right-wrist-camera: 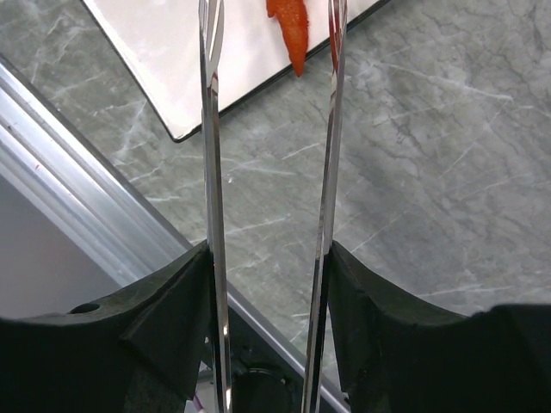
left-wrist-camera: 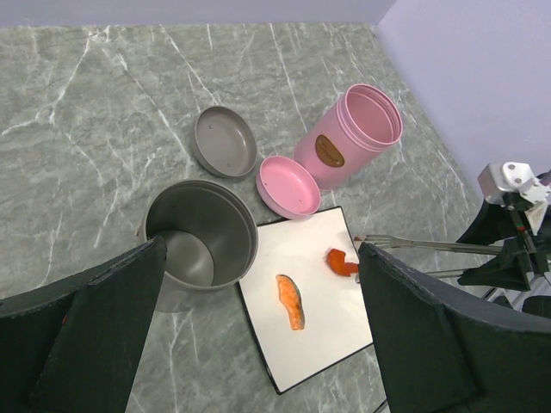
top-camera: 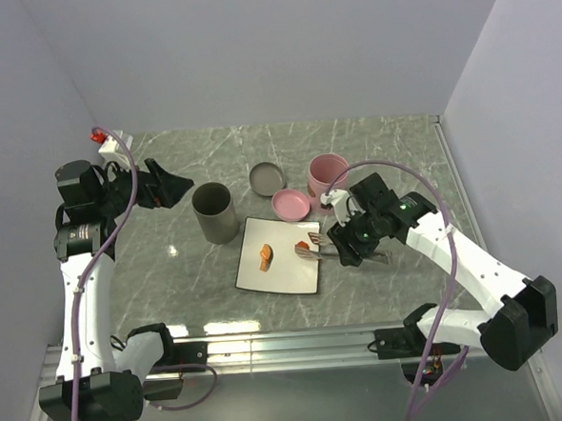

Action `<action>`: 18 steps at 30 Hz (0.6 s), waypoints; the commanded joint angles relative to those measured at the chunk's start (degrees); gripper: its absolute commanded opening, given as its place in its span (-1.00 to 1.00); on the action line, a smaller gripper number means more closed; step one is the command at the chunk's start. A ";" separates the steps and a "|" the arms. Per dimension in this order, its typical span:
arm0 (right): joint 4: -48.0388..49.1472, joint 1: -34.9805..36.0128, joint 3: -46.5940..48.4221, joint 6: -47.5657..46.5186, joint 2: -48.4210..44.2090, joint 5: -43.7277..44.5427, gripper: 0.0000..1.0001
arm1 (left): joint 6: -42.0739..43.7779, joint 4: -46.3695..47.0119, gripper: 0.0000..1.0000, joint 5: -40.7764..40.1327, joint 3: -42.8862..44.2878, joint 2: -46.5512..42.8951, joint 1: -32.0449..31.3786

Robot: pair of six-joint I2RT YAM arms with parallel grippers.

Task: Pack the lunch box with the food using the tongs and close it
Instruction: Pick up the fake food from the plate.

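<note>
**Tongs [right-wrist-camera: 212, 172] over the plate [top-camera: 266, 280]**

Right jaws are clenched on the tongs, poking in over the plate from 3 o'clock. Red piece [left-wrist-camera: 341, 261] sits between the tong arms near the plate's 2 o'clock edge; can't tell if they touch. Orange piece [left-wrist-camera: 293, 303] lies mid-plate. Left jaws hang released, wide, holding nothing, out at 10 o'clock past the grey tub [top-camera: 214, 213]. Pink tub's [top-camera: 328, 174] at 1 o'clock.

Open silver tongs [right-wrist-camera: 211, 172] astride an orange food piece [right-wrist-camera: 295, 30]
</note>
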 commanded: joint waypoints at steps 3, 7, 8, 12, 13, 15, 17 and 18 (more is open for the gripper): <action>3.68 0.92 0.12 0.72 1.68 0.73 0.18 | -0.28 2.22 0.99 0.80 -0.15 -0.72 0.33; 4.55 1.36 -0.14 0.64 3.00 1.52 0.19 | -0.37 2.48 0.99 0.89 -0.23 -0.46 0.33; 4.99 1.62 -0.23 0.55 3.44 1.69 0.19 | -0.46 2.48 0.99 0.97 -0.32 -0.46 0.41; 5.78 2.59 -0.58 0.37 4.58 2.92 0.20 | -0.20 2.39 0.99 0.89 -0.23 -0.46 0.33; 5.96 2.85 -0.76 0.37 4.93 3.36 0.20 | -0.11 2.31 0.99 0.80 -0.15 -0.37 0.41; 6.40 3.11 -0.85 0.37 5.28 3.63 0.20 | -0.28 2.39 0.99 0.89 -0.32 -0.46 0.41; 6.49 3.90 -1.02 0.37 6.07 3.63 0.20 | -0.37 2.57 0.99 1.06 -0.41 -0.29 0.41; 6.58 3.99 -1.20 0.29 6.16 3.63 0.20 | -0.37 2.66 0.99 1.06 -0.32 -0.29 0.41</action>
